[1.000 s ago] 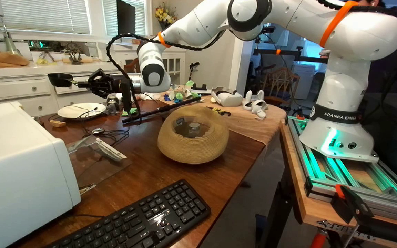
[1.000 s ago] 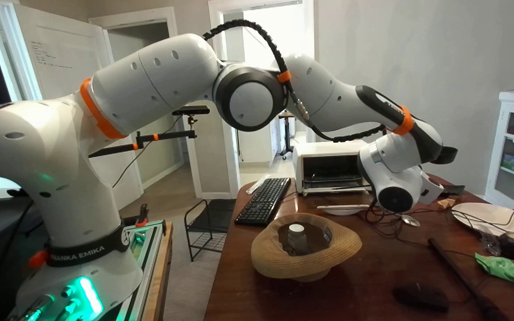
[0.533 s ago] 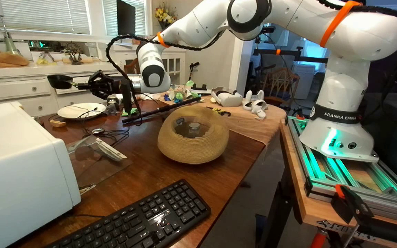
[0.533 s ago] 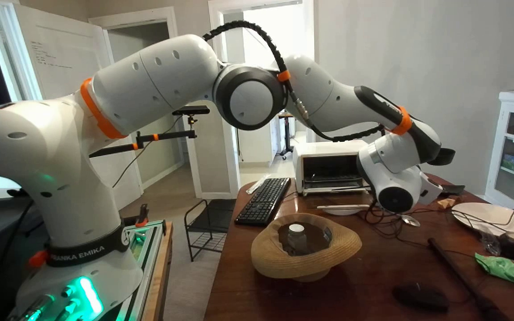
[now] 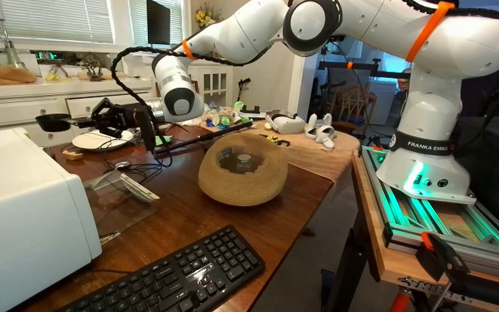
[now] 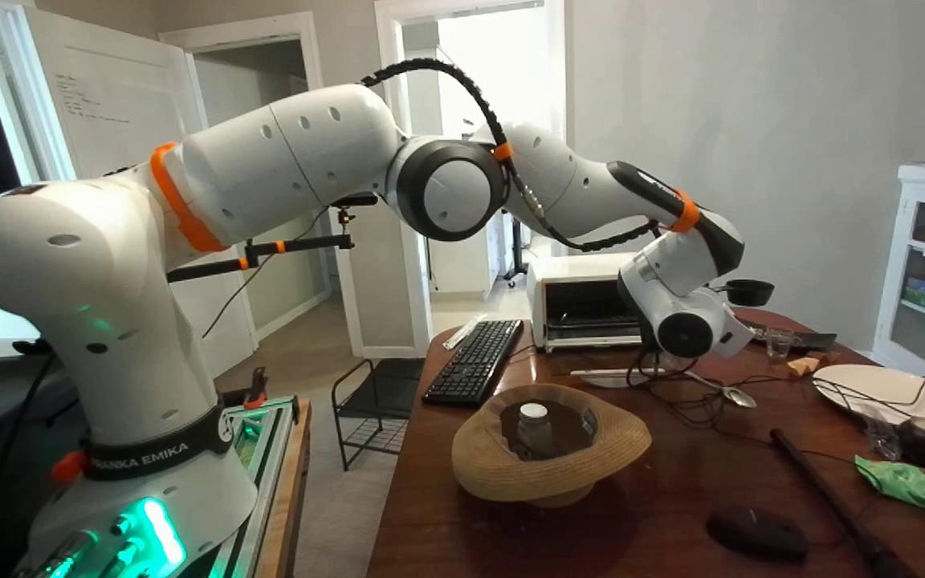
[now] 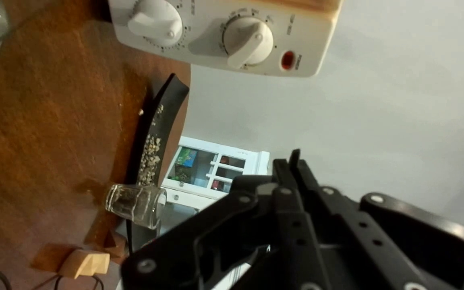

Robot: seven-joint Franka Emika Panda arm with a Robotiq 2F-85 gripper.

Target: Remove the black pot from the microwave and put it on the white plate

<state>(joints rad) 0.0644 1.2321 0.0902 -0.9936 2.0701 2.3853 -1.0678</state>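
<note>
The black pot (image 5: 53, 122) hangs in the air, nearly level; it also shows behind the arm in an exterior view (image 6: 749, 292). My gripper (image 5: 85, 123) is shut on its handle. In the wrist view the gripper (image 7: 291, 164) has its fingertips close together with a thin dark piece between them; the pot's bowl is not clearly seen there. The white microwave (image 5: 28, 208) stands with its front open (image 6: 591, 267); its knob panel shows in the wrist view (image 7: 204, 24). The white plate (image 5: 102, 141) lies on the table beyond it, apart from the pot (image 6: 884, 387).
A clear glass (image 7: 137, 204) and a long dark tray (image 7: 150, 159) with crumbs lie near the microwave. Cables (image 5: 143, 171), a spoon (image 6: 739, 396) and a wooden piece (image 6: 802, 366) lie near the plate. A straw hat (image 5: 243, 186) and keyboard (image 5: 180, 273) are nearer the base.
My arm has moved and lowered, carrying the pot down and to the left in both exterior views. The pot has turned from tilted to nearly level. The glass has come into view behind the arm.
</note>
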